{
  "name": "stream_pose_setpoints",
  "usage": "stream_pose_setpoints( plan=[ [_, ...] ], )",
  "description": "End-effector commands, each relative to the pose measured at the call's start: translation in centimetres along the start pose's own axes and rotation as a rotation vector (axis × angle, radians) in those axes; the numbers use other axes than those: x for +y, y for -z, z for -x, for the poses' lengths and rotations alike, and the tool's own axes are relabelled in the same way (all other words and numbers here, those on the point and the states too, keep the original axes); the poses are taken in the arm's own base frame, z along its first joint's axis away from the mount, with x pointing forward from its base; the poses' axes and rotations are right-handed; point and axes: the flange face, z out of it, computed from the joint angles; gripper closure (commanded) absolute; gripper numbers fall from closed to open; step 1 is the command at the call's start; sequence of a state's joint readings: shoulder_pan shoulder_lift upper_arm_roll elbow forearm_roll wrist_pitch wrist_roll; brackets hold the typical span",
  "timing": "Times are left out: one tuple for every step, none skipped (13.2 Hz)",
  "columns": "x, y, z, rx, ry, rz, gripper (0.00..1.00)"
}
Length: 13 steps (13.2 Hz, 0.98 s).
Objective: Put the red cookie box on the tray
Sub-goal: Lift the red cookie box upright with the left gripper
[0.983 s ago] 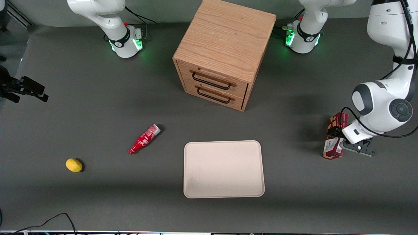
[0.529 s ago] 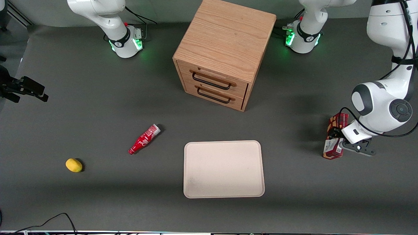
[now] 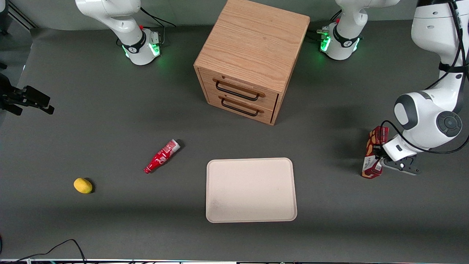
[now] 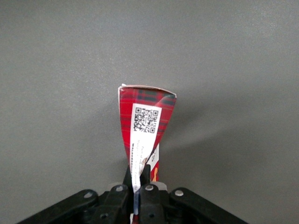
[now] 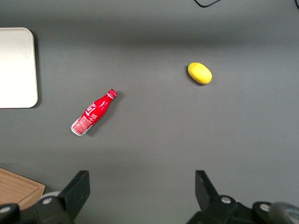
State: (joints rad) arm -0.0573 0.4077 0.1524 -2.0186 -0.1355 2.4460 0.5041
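- Front view: the gripper [image 3: 377, 156] is pinching the red cookie box [image 3: 373, 152] near the working arm's end, well apart from the tray [image 3: 251, 190].
- The thin box might be slipping, since the hold is narrow.

On the dark grey tabletop [image 3: 110, 121], the left arm's gripper [image 3: 379, 154] sits at the working arm's end, closed on the red cookie box [image 3: 373, 152], which stands tilted on edge. The cream-beige tray [image 3: 251, 190] lies well apart from it, near the middle, in front of the wooden drawer cabinet [image 3: 251, 58]. A red soda bottle [image 3: 162, 156] and a yellow lemon [image 3: 83, 185] lie toward the parked arm's end.
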Motion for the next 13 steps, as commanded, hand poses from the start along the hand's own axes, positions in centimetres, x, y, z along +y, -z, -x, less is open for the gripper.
stream_pose_setpoints(
  plan=[
    [0.1, 0.2, 0.2, 0.014, -0.011, 0.006, 1.00],
    [0.1, 0.4, 0.2, 0.016, -0.011, 0.006, 1.00],
    [0.2, 0.8, 0.1, 0.018, -0.013, 0.007, 1.00],
    [0.4, 1.8, -0.2, 0.023, -0.019, 0.008, 1.00],
    [0.6, 3.5, -0.4, 0.044, -0.022, 0.004, 1.00],
    [1.0, 5.6, -0.5, 0.038, -0.018, 0.018, 1.00],
    [1.1, 8.1, -0.9, 0.016, -0.024, 0.036, 1.00],
    [1.0, 10.8, -1.5, -0.005, -0.016, 0.049, 1.00],
    [0.6, 13.8, -2.1, -0.028, -0.019, 0.048, 1.00],
    [0.3, 16.8, -2.6, -0.058, -0.029, 0.049, 1.00],
    [0.4, 19.7, -3.1, -0.090, -0.036, 0.058, 1.00],
    [0.6, 22.2, -3.3, -0.113, -0.022, 0.057, 1.00],
    [0.8, 24.8, -3.4, -0.132, 0.001, 0.045, 1.00]
  ],
)
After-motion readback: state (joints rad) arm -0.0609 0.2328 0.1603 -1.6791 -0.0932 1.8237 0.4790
